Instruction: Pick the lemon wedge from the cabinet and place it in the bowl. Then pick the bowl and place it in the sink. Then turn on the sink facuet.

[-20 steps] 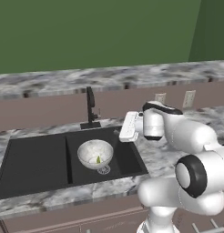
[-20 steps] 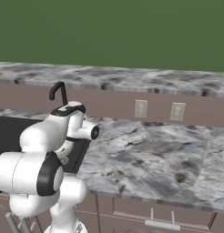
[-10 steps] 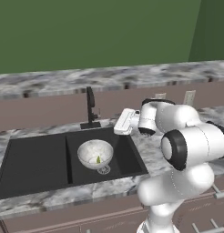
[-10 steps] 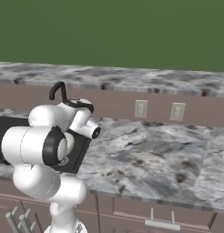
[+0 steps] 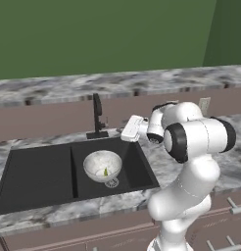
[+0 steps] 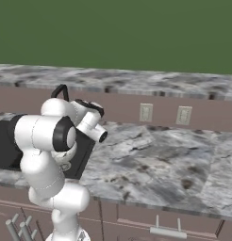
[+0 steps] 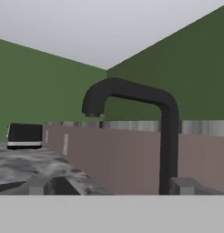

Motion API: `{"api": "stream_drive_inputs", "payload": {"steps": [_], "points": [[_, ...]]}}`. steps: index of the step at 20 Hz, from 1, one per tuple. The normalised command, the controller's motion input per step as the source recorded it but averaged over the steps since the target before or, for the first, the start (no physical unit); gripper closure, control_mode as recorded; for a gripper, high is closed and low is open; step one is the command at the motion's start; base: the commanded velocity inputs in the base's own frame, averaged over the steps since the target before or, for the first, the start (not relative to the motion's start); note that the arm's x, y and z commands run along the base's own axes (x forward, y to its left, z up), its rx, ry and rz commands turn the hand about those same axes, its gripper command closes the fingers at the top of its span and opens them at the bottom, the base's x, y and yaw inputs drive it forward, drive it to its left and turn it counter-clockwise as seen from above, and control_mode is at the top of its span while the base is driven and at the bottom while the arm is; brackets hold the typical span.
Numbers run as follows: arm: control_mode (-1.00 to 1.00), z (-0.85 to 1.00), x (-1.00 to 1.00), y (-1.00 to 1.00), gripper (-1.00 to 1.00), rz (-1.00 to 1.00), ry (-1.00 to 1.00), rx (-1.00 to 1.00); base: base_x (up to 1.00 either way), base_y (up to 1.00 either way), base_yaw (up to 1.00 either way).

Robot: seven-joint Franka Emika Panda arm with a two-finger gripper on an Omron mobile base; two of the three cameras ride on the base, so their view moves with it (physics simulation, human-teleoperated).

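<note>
The white speckled bowl (image 5: 91,165) sits in the right basin of the black sink (image 5: 39,174), near the drain. The lemon wedge (image 5: 106,172) lies inside the bowl. The black sink faucet (image 5: 97,115) stands behind the basins. My gripper (image 5: 126,132) hovers above the sink's right rear corner, pointing at the faucet from its right, a short gap away. In the hand view the faucet (image 7: 167,141) rises close ahead, its spout curving left. My gripper (image 7: 111,190) is open, its fingertips (image 7: 35,185) wide apart and holding nothing.
Marble counter (image 6: 155,164) runs right of the sink, with two wall outlets (image 6: 145,112) on the brown backsplash. A black boxy appliance (image 7: 25,135) stands on the counter beyond the faucet. Drawer fronts with silver handles (image 6: 164,230) lie below the counter.
The hand has swung left from over the counter toward the faucet, and the arm's elbow has rolled up and over. The bowl and wedge have stayed still. The jaws have stayed open.
</note>
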Motion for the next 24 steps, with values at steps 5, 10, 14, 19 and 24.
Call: {"api": "stream_drive_inputs", "payload": {"steps": [5, 10, 14, 19, 24], "points": [[-1.00, 0.00, 0.40, 0.17, -1.00, 0.00, 0.00, 0.00, 0.00, 0.00, 0.00], [-1.00, -0.07, 0.45, 0.11, -1.00, -0.01, 0.01, 0.00, 0.00, 0.00, 0.00], [-1.00, -0.12, 0.36, 0.05, -1.00, 0.00, 0.01, 0.00, 0.00, 0.00, 0.00], [-1.00, -0.20, 0.30, 0.01, -1.00, 0.00, 0.00, 0.00, 0.00, 0.00, 0.00], [-1.00, -0.21, 0.36, 0.07, -1.00, -0.02, 0.00, 0.00, 0.00, 0.00, 0.00]]}}
